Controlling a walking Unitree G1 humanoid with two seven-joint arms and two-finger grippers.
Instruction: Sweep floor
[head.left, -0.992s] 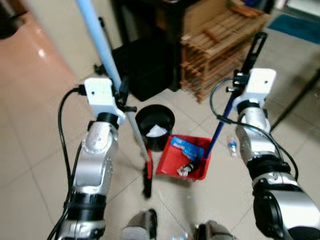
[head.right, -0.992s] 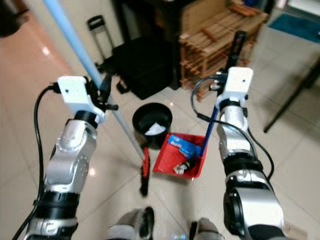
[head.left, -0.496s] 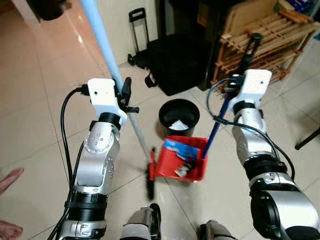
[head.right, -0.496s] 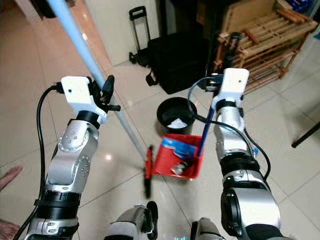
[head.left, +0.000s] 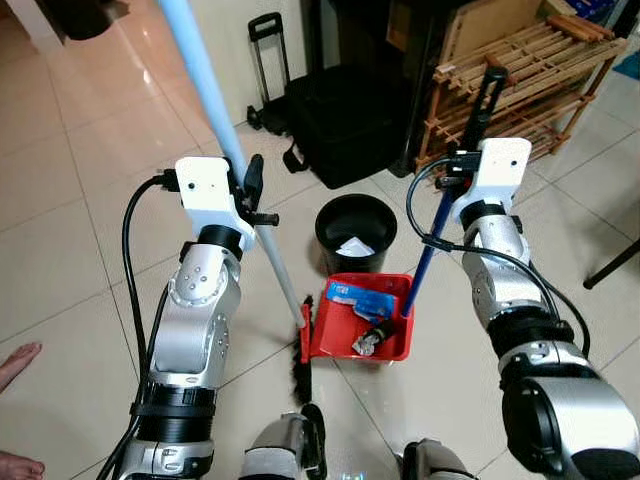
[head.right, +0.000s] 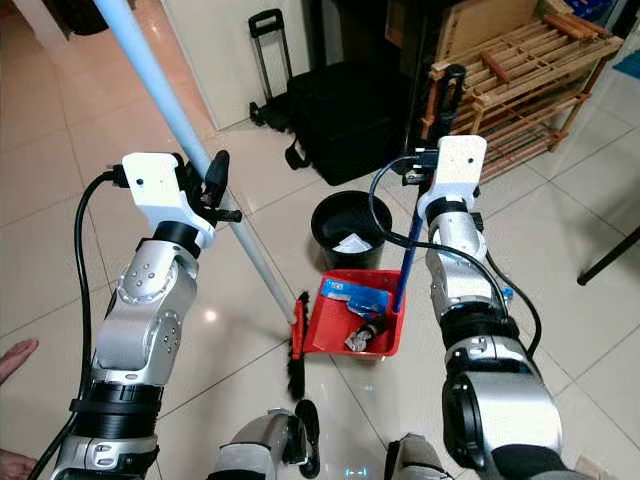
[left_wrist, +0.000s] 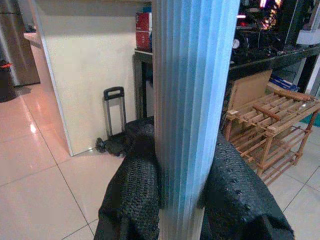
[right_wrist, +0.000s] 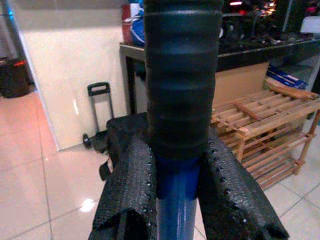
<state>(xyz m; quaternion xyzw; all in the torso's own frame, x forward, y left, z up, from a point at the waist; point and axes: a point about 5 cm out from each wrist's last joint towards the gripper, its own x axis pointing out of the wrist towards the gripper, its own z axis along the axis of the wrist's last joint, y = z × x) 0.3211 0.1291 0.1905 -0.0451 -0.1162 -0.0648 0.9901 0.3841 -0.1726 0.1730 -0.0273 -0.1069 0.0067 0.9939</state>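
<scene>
My left gripper (head.left: 250, 190) is shut on the pale blue broom handle (head.left: 205, 85), which slants down to the black brush head (head.left: 300, 365) on the floor beside the red dustpan (head.left: 345, 340). In the left wrist view the broom handle (left_wrist: 192, 115) sits clamped between both black fingers (left_wrist: 135, 200). My right gripper (head.left: 470, 160) is shut on the dustpan's blue handle (head.left: 430, 250), just under its black grip (right_wrist: 182, 75). The dustpan holds a blue wrapper (head.left: 350, 293) and small bits of trash (head.left: 365, 340). A black bin (head.left: 355, 232) with white paper inside stands just behind the dustpan.
A black bag (head.left: 345, 130) and a folding trolley (head.left: 265, 60) stand by the wall behind the bin. A wooden rack (head.left: 520, 80) is at the back right. A person's bare foot (head.left: 15, 365) is at the lower left. A small bottle (head.right: 507, 297) lies on the tiles right of the dustpan.
The camera has shifted, so the scene sits differently. The dustpan and broom head have stayed together on the floor in front of the bin; both grippers keep their holds.
</scene>
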